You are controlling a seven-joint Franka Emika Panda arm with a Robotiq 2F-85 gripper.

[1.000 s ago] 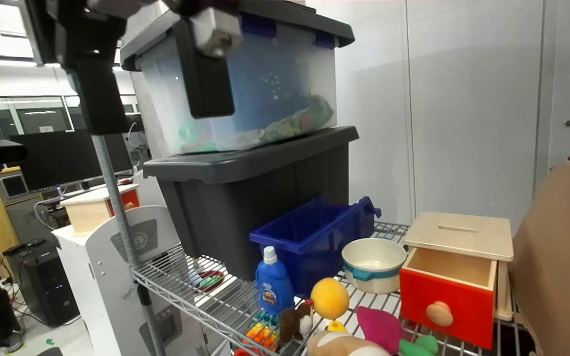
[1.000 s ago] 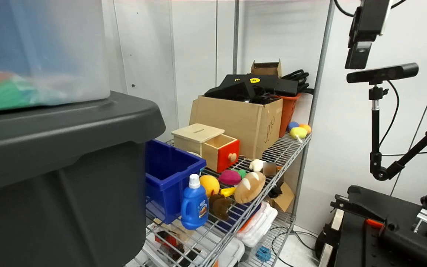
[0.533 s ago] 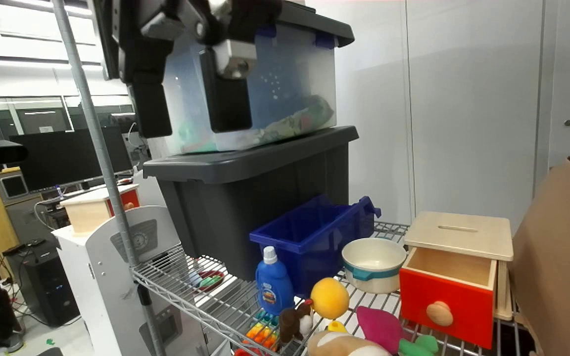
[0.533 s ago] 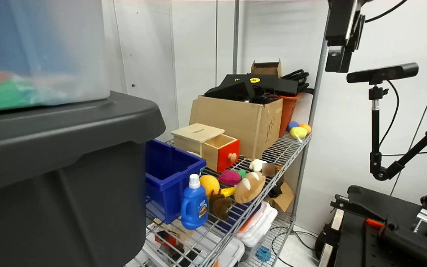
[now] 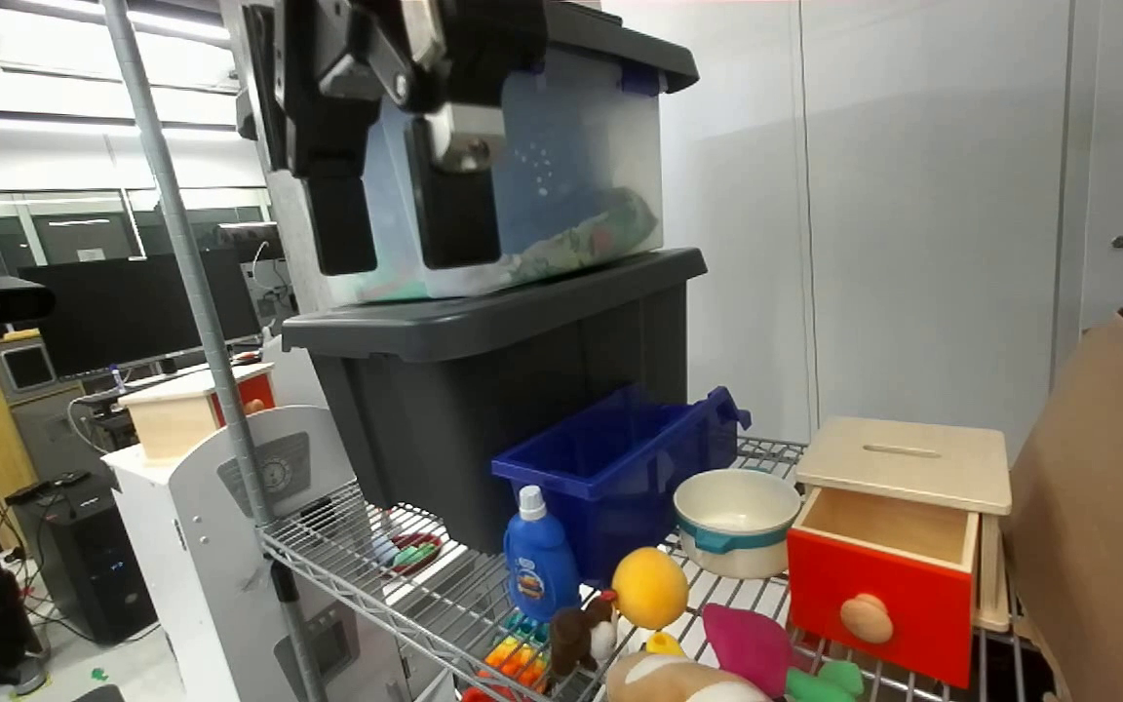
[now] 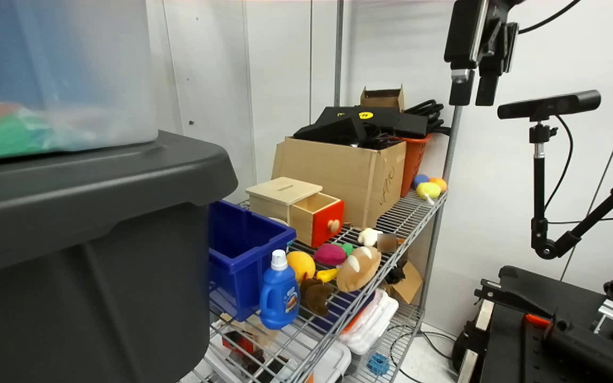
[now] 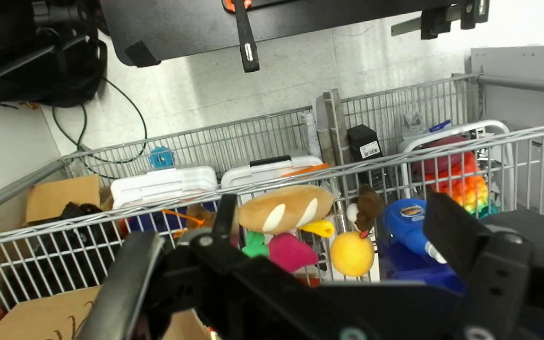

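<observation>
With the jaws spread and empty, any descent toward the plush bread (image 7: 293,206) by the front edge of the worktop (image 6: 403,215) should avoid the blue bottle (image 6: 279,293).

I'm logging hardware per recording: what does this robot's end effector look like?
The end effector is mostly black, with jointed linkages and two flat, rectangular fingers. A silvery, bolted block sits above one finger. The wrist view shows round pivots on the linkages. In an exterior view a thin black cable runs beside it. No markings are legible. The arm above is out of frame.
</observation>
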